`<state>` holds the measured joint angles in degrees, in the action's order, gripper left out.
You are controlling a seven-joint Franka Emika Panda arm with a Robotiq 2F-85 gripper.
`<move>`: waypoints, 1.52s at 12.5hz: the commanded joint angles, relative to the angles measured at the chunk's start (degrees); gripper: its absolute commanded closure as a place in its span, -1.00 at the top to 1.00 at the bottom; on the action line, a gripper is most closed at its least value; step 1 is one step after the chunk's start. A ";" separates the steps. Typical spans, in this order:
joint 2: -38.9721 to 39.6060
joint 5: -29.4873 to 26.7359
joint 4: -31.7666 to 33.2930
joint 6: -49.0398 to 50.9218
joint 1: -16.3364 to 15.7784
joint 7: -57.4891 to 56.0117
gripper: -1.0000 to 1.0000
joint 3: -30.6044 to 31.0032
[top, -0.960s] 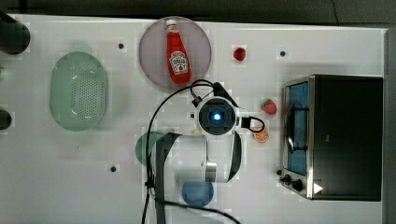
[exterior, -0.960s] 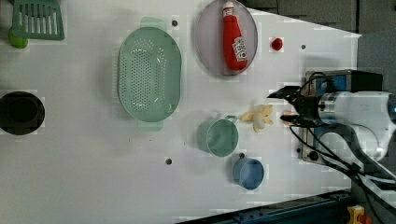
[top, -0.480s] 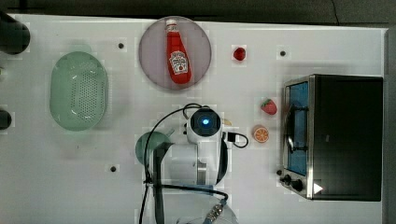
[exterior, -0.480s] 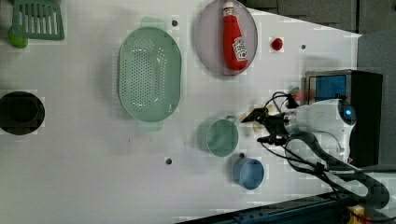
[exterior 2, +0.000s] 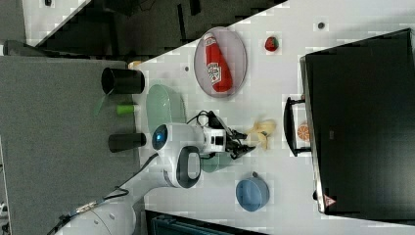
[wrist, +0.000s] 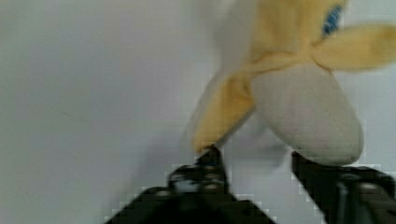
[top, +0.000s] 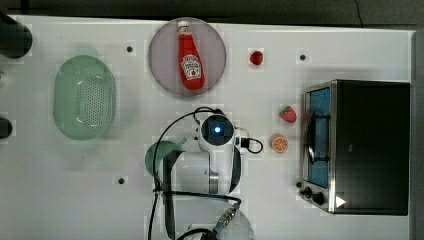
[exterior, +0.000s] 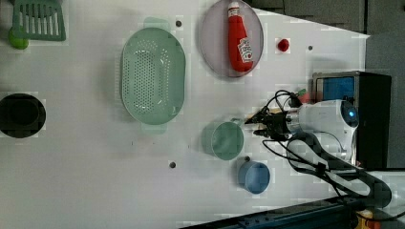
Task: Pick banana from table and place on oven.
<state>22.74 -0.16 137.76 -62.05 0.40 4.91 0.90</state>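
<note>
While low over the table (exterior 2: 274, 98), banana (wrist: 299, 102) just ahead of the claw (wrist: 257, 163)

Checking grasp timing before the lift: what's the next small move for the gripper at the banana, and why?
Probably finish closing. In the wrist view the gripper fingers flank the banana, one tip at a peel flap, the other beside the white flesh, with a gap left. The banana lies on the table, short of the oven.

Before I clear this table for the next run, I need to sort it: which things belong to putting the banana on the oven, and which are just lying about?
In the job:
banana
oven
table
gripper

Lying about:
ketchup bottle on its plate
green colander
green cup
blue cup
orange slice
two strawberries
</note>
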 commanded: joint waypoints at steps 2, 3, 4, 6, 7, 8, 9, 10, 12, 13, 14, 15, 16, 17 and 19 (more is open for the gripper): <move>-3.37 0.50 -0.12 -0.99 0.14 2.10 -0.59 0.38; -4.75 0.50 -0.15 -0.96 0.14 2.11 -0.59 0.50; -6.90 0.50 -0.16 -0.68 0.14 2.11 -0.59 0.66; -12.71 0.51 -0.55 1.73 0.14 2.11 -0.59 0.86; -15.95 0.51 -1.31 4.64 0.19 2.10 -0.59 0.84; -19.22 0.51 -2.47 8.95 0.21 2.10 -0.59 0.83; -22.31 0.51 -4.03 14.49 0.22 2.10 -0.59 0.82; -25.17 0.51 -6.00 20.93 0.26 2.10 -0.59 0.74; -29.94 0.51 -11.32 33.88 0.38 2.10 -0.59 0.28; -31.57 0.51 -14.48 39.63 0.41 2.10 -0.59 -0.25; -32.52 0.52 -17.79 44.43 0.49 2.10 -0.59 -1.08; -32.74 0.53 -21.15 48.45 0.64 2.10 -0.59 -2.29; -32.42 0.56 -24.19 51.40 0.84 1.93 -0.59 -3.73; -31.87 0.66 -26.56 53.19 1.06 1.17 -0.59 -5.43; -30.26 1.17 -29.41 54.01 1.57 -3.44 -0.59 -9.94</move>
<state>-10.59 0.20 107.43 -8.42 -0.15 4.34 -5.33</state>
